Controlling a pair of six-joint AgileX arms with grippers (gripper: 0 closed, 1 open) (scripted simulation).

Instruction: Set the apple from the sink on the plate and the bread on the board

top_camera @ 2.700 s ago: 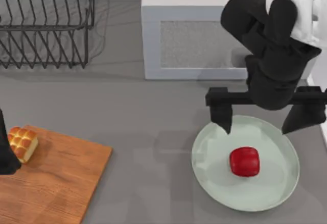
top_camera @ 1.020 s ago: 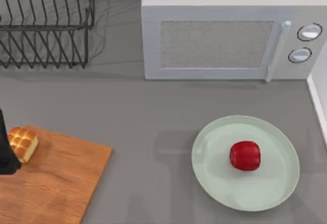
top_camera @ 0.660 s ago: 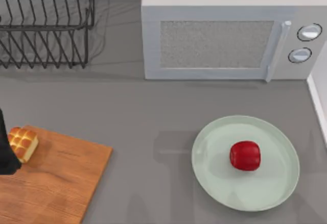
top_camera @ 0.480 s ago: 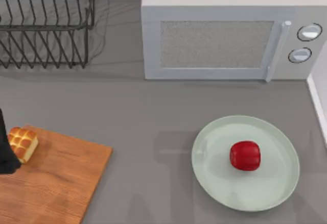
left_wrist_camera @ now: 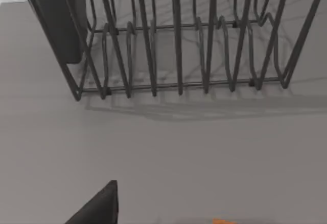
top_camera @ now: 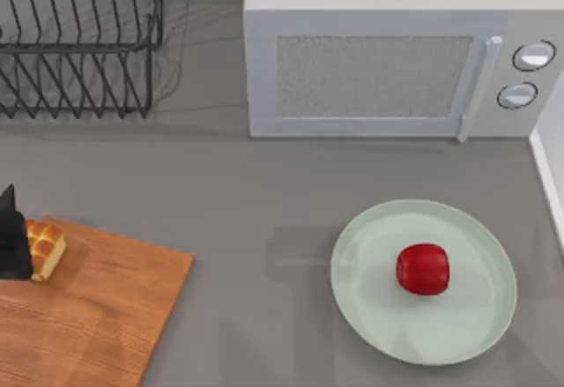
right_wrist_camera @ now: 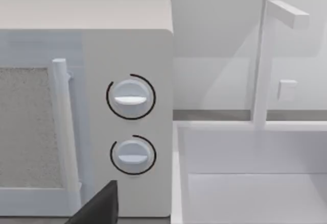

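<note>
Top view: one apple [top_camera: 422, 269] is seen on one plate [top_camera: 467, 334]; one bread [top_camera: 46, 248] on one board [top_camera: 97, 316], touched by left gripper [top_camera: 13, 239], finger state undeterminable.

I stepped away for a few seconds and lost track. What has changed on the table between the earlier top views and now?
The right arm, which hung over the plate with its hand spread above the apple, has withdrawn. At the table's left edge, the left hand has shifted slightly toward the table's far side, beside the bread. Apple on plate, bread on board, microwave and rack stayed put.
</note>
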